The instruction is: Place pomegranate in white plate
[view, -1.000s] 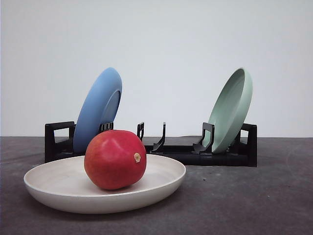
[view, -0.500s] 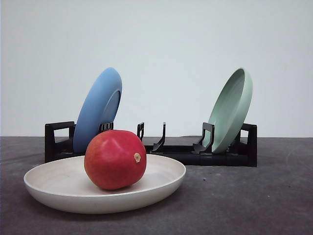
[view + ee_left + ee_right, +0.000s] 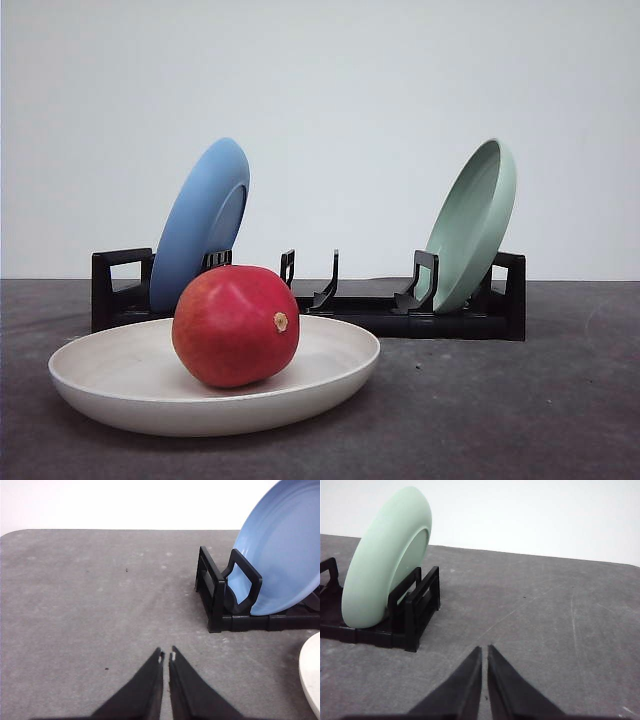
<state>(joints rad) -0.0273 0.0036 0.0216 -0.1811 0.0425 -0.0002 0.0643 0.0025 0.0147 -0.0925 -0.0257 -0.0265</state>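
1. The glossy red, roundish pomegranate (image 3: pixel 236 326) lay inside the shallow cream-white round plate (image 3: pixel 120 398), slightly right of the plate's middle in the front view, its small tan nub turned toward the camera and to the right.
2. The white plate sat flat on the dark grey matte tabletop (image 3: pixel 500 410), just in front of a black plastic dish rack (image 3: pixel 370 315).
3. A matte blue round plate (image 3: pixel 200 225) stood tilted on edge in the rack's left end, and a pale green round plate (image 3: pixel 472 224) stood tilted in its right end.
4. The left gripper (image 3: pixel 166 656) had its black fingers pressed nearly together, holding nothing, over bare table near the rack's blue-plate end; a sliver of the white plate's rim (image 3: pixel 311 675) showed at the frame edge.
5. The right gripper (image 3: pixel 484 649) likewise had its fingers closed together on nothing, over bare table beside the rack's green-plate end.
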